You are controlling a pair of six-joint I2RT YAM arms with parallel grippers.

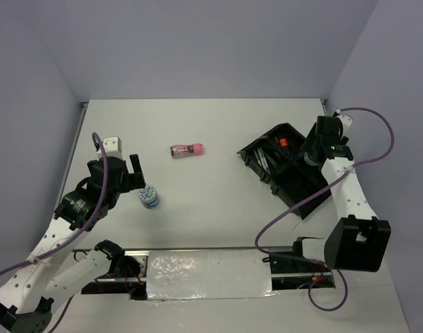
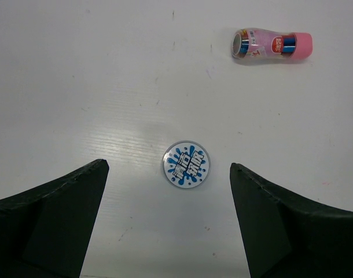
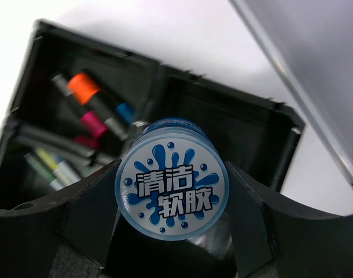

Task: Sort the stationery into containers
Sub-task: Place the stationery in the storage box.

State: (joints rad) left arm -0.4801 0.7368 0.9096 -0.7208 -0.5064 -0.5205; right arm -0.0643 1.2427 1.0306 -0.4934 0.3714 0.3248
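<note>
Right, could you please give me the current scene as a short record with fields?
left gripper: open, loose tub in view between its fingers, untouched
loose tub: on table, label up
pink tube: lying on its side on table
right gripper: shut on held tub, over organiser tray
organiser tray: markers and pens inside
left to sort: loose tub, pink tube

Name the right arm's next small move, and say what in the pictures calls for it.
Probably lower the right tool slightly and open it. It holds a tub over the tray, above a compartment that looks free, beside the one with the markers.
</note>
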